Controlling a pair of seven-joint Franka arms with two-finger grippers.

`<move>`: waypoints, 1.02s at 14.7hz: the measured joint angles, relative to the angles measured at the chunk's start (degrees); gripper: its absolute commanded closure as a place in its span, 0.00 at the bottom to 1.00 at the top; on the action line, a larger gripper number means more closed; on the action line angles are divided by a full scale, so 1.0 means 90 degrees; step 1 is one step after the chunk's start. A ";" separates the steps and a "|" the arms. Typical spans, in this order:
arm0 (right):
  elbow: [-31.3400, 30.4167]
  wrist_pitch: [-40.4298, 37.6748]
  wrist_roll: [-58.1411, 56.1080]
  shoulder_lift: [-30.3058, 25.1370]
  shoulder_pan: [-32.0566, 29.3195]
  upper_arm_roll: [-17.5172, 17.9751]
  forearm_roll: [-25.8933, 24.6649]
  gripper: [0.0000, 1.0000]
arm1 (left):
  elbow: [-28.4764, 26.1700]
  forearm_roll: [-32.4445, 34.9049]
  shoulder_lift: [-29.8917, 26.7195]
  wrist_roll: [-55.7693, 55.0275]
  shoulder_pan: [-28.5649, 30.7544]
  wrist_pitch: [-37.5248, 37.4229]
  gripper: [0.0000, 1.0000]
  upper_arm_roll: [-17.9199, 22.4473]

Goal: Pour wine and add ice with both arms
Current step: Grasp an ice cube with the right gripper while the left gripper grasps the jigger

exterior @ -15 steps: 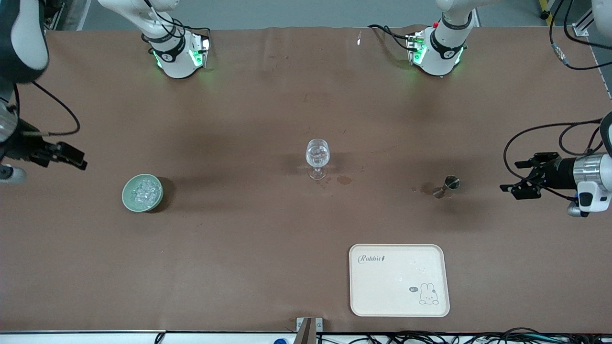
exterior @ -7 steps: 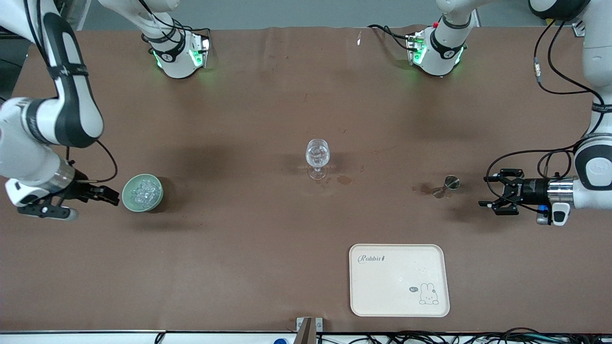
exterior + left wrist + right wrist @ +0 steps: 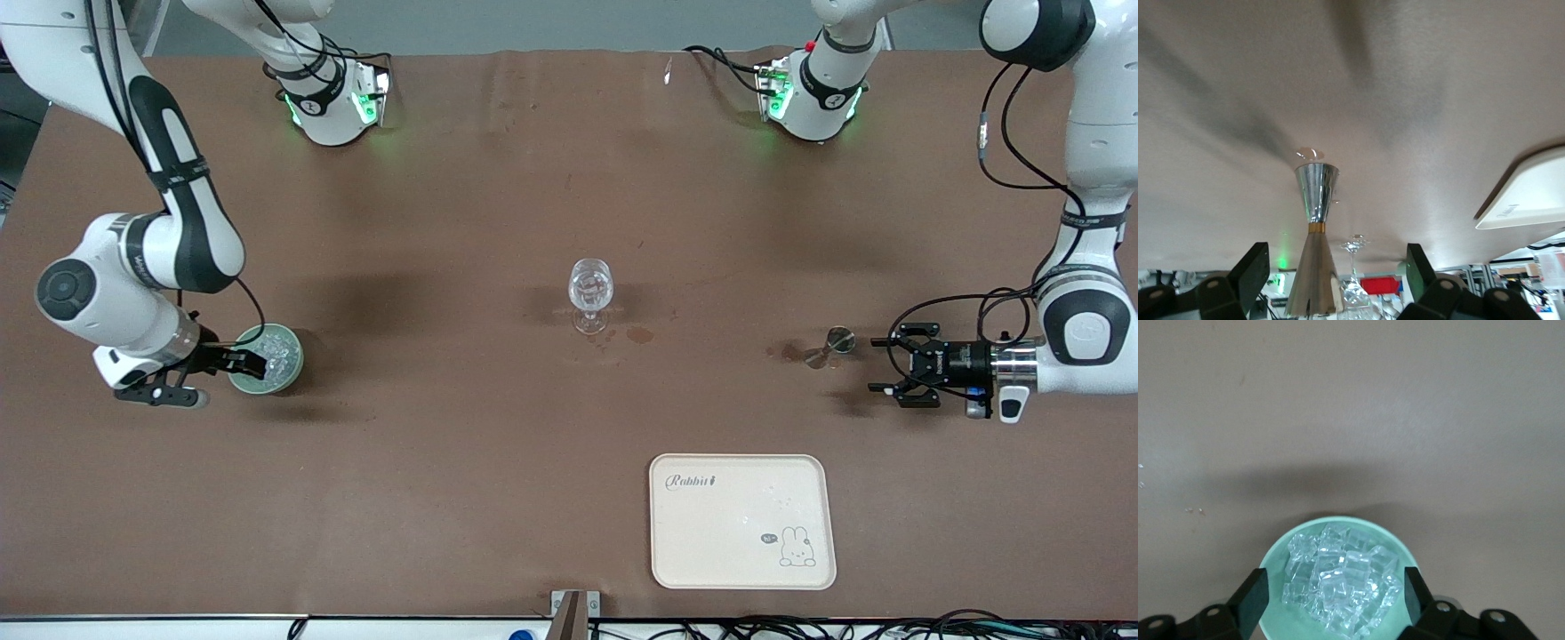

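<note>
Swung in from both worktop ends: right gripper [image 3: 252, 362] at the bowl [image 3: 283, 374] rim, left gripper [image 3: 883, 372] beside the jigger [image 3: 829, 346], jaws released on both. Best straddled squarely before closing. Ice [image 3: 1340, 581] heaped clear and glittering in bowl, wine unseen.

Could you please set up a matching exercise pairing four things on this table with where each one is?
1. ice
2. stemmed glass
3. metal jigger
4. tray

A. mid-table
B. nearest the front camera
C. in the green bowl, at the open right hand
D. beside the open left hand

Pairs: 1-C, 2-A, 3-D, 4-B
</note>
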 measured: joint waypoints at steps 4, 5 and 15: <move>-0.0298 0.0129 -0.0001 0.0001 0.0025 0.0006 0.0000 0.38 | 0.0000 -0.0071 0.0172 -0.0326 -0.0048 -0.0013 0.18 -0.0038; -0.0331 0.0129 -0.0001 0.0001 0.0025 0.0006 0.0000 0.40 | 0.0000 -0.0071 0.0205 -0.0329 -0.0051 -0.0018 0.19 -0.0053; -0.0479 0.0130 -0.0001 0.0047 0.0025 0.0005 0.0000 0.50 | -0.0153 -0.0071 0.0321 0.0126 -0.0064 -0.0165 0.34 -0.0256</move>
